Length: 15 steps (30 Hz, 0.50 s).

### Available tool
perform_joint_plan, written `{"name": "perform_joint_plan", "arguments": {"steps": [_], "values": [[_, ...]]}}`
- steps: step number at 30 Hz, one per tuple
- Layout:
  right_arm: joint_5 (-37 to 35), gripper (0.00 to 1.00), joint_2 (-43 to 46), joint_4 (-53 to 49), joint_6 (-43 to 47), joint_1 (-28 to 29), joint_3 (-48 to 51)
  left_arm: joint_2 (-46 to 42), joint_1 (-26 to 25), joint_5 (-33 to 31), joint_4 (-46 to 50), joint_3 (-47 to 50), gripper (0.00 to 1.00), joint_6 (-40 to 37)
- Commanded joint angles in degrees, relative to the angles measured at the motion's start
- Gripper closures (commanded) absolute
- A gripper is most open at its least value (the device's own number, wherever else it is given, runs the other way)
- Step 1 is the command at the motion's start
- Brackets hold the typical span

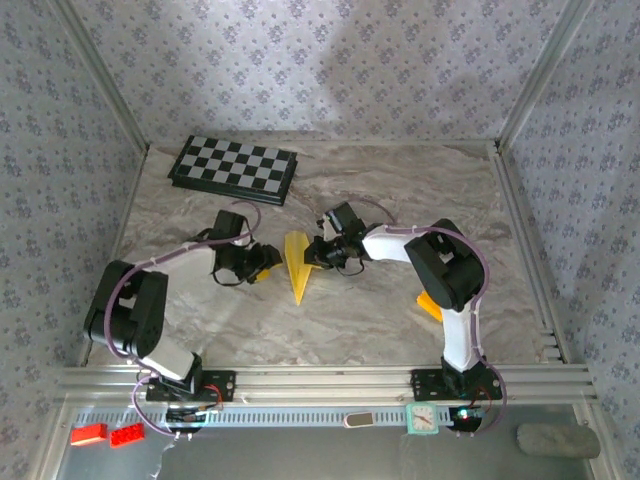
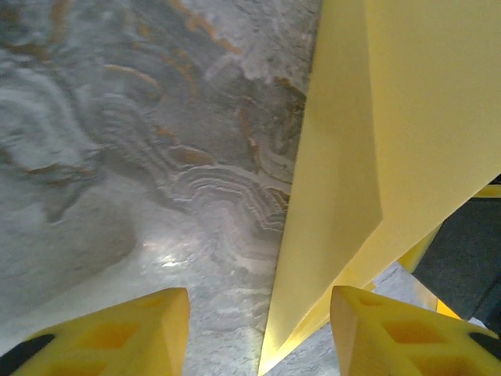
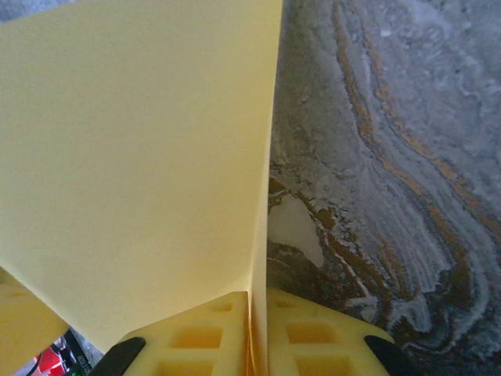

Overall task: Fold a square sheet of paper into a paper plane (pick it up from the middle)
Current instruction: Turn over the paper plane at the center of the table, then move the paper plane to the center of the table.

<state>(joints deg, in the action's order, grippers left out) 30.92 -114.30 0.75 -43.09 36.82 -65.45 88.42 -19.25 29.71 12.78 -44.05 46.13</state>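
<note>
The square sheet of paper, folded into a narrow pointed yellow paper plane, stands on its edge in the middle of the marble table, point toward the near side. My right gripper reaches in from the right. In the right wrist view its jaws are shut on the paper plane's centre fold. My left gripper is at the left side of the plane. Its yellow fingers stand apart, and the paper's pointed end lies between them near the right finger, not pinched.
A folded checkerboard lies at the back left. A small orange-yellow block sits beside the right arm. Papered walls and aluminium rails close the table in. Red bricks lie below the front rail.
</note>
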Motion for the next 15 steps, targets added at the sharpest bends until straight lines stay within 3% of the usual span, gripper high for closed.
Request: {"name": "perform_joint_plan", "arguments": {"steps": [1, 9, 15], "values": [[1.05, 0.86, -0.09, 1.0, -0.24, -0.26, 0.24, 1.31, -0.68, 3.03, -2.92, -2.27, 0.51, 0.34], [0.96, 0.87, -0.13, 0.36, 0.11, -0.26, 0.07, 2.01, -1.19, 2.46, -3.02, -3.04, 0.49, 0.58], [0.96, 0.87, -0.29, 0.17, 0.04, -0.25, -0.2, 5.94, -1.84, 2.0, -0.49, -6.57, 0.58, 0.03]]}}
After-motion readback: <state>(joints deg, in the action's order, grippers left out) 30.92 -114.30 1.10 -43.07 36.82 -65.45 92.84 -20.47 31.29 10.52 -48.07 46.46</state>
